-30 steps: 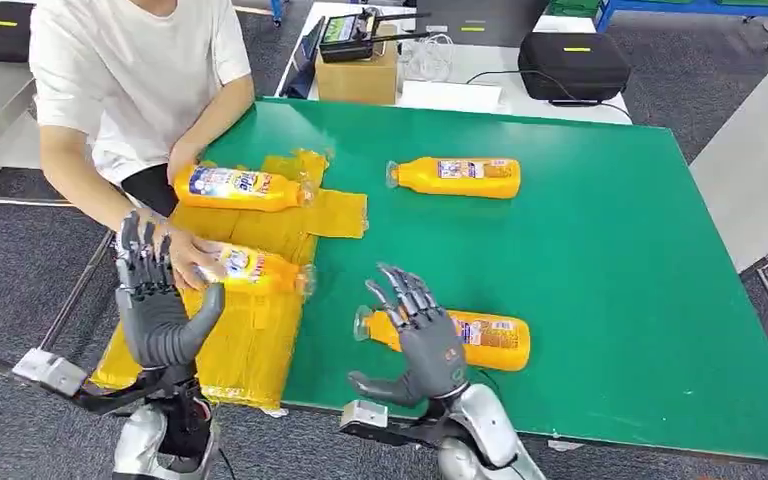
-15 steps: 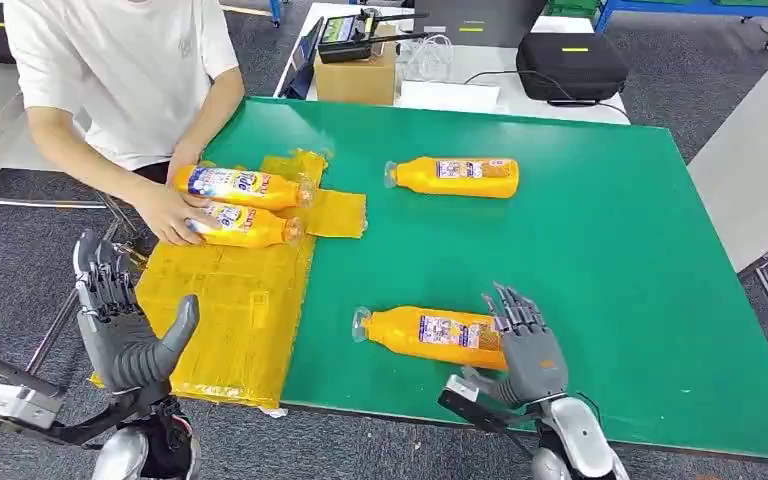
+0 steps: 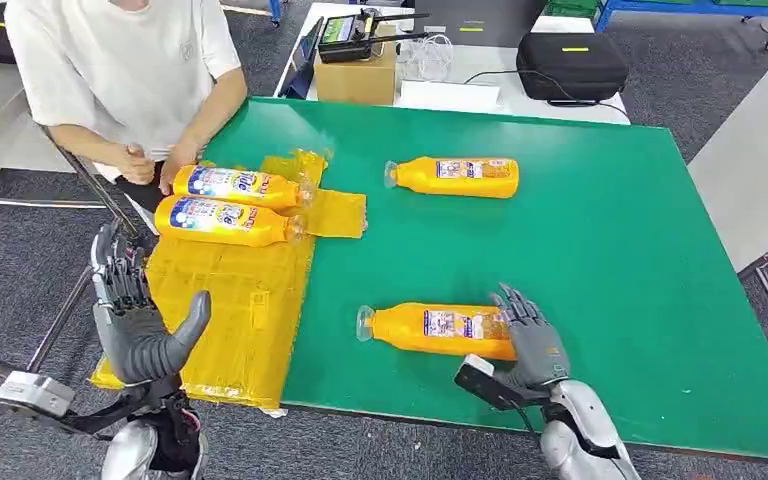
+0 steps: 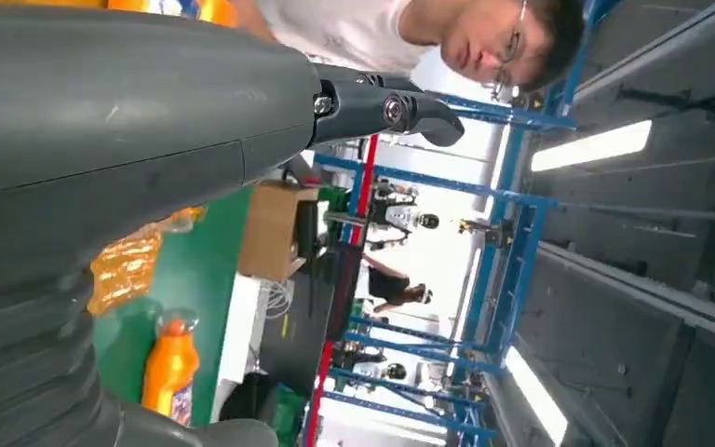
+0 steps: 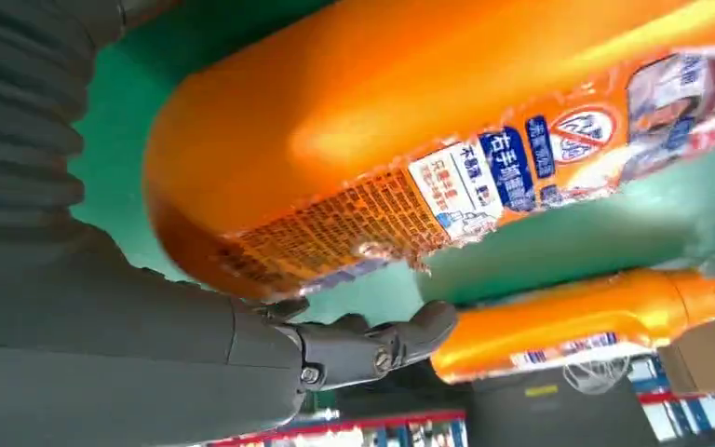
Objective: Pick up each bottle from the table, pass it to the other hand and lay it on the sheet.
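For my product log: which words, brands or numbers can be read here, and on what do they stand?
"ile", the end of a blue word: farther bottle on the sheet.
Chinese print, near-edge bottle: too blurred to read.
Other labels: too small.

Near bottle (image 3: 435, 329) base hidden by right hand (image 3: 532, 340) — grip unclear

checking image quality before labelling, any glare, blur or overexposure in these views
Head view: sharp, evenly lit, soft glare on the yellow sheet. Left wrist view: ceiling lights and background blown out, left hand close and soft. Right wrist view: near bottle blurred with a bright highlight, far bottle sharper.
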